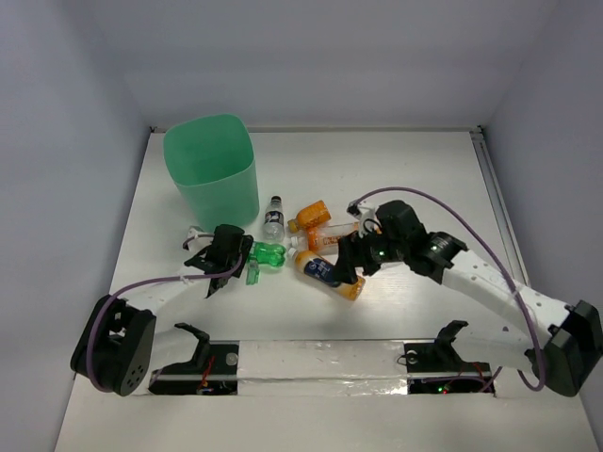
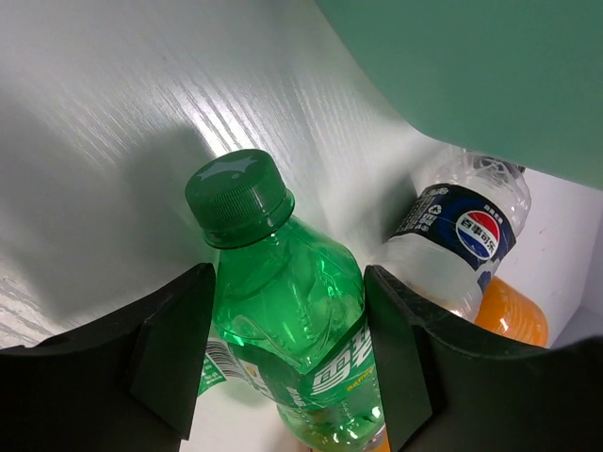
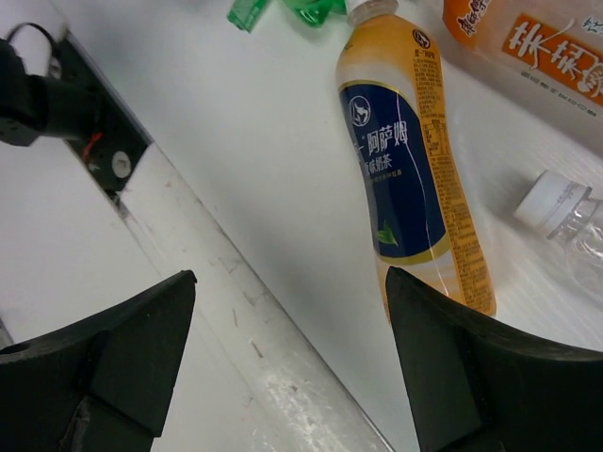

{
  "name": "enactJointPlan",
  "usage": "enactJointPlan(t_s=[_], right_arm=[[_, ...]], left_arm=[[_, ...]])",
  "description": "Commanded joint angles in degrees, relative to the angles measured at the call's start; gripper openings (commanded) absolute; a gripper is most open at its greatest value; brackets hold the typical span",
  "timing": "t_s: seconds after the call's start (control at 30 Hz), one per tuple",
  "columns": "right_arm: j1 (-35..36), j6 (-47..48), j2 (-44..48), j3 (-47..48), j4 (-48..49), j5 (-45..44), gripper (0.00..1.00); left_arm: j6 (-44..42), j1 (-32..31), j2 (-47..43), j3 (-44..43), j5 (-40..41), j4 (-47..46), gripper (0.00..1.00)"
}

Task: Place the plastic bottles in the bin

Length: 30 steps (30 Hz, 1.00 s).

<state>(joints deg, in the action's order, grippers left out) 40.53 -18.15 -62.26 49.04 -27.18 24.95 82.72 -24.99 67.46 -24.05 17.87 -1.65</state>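
The mint-green bin (image 1: 212, 169) stands at the back left and fills the top right of the left wrist view (image 2: 471, 66). My left gripper (image 1: 229, 250) (image 2: 289, 273) is shut on the green bottle (image 1: 269, 254) (image 2: 283, 301), one finger on each side of its shoulder. A small clear bottle with a dark cap (image 1: 274, 218) (image 2: 457, 240) lies beside it. Orange bottles (image 1: 312, 215) (image 1: 330, 237) lie in the middle. My right gripper (image 1: 350, 264) (image 3: 290, 275) is open and empty, its right finger next to an orange bottle with a blue label (image 1: 328, 271) (image 3: 405, 160). A clear bottle with a white cap (image 3: 556, 202) lies further right.
A metal strip (image 1: 320, 363) (image 3: 311, 386) runs along the table's near edge, with black mounts on it (image 3: 47, 94). White walls close in the table on three sides. A loose green label end (image 1: 252, 273) lies near the green bottle.
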Motion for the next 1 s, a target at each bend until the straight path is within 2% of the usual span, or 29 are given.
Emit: enactJointPlan(t_s=[0.0, 0.07, 0.2, 0.27, 0.37, 0.53, 0.7, 0.8, 0.87, 0.97], right_arm=[[3.40, 1.45, -4.52, 3.16, 5.38, -6.48, 0.87], [4.64, 2.42, -8.55, 5.62, 4.86, -11.03, 0.87], [4.64, 4.70, -14.19, 9.32, 3.71, -15.98, 0.91], [5.16, 6.02, -17.26, 10.55, 3.45, -18.17, 0.96], [5.78, 7.25, -21.22, 12.66, 2.75, -20.63, 0.97], [8.23, 7.34, -26.68, 14.59, 3.36, -19.51, 0.97], [12.64, 6.99, -32.21, 16.27, 3.45, -22.30, 0.97], [13.95, 5.32, -34.42, 15.48, 4.76, -23.63, 0.96], [13.96, 4.44, -35.47, 15.04, 5.21, -24.77, 0.94], [15.01, 3.48, -36.00, 13.90, 5.64, -24.77, 0.86]], left_arm=[[-3.96, 0.30, -0.66, -0.47, 0.59, 0.85, 0.37], [-5.98, 0.30, -3.29, -0.90, 0.59, 2.43, 0.34], [-15.71, 0.30, -10.06, -3.19, 1.90, 10.50, 0.28], [-18.19, -1.36, -14.52, -5.90, 2.87, 14.46, 0.27], [-21.54, -3.65, -20.93, -9.33, 3.93, 21.41, 0.25], [-25.05, -5.07, -28.34, -16.71, 3.58, 30.20, 0.19], [-31.72, -5.59, -26.95, -33.22, 5.94, 36.36, 0.19], [-36.99, -5.59, -23.96, -44.12, 8.93, 36.72, 0.20], [-40.77, -5.59, -20.19, -49.48, 10.96, 35.84, 0.21], [-50.25, -3.66, -12.11, -64.65, 12.28, 36.98, 0.21]])
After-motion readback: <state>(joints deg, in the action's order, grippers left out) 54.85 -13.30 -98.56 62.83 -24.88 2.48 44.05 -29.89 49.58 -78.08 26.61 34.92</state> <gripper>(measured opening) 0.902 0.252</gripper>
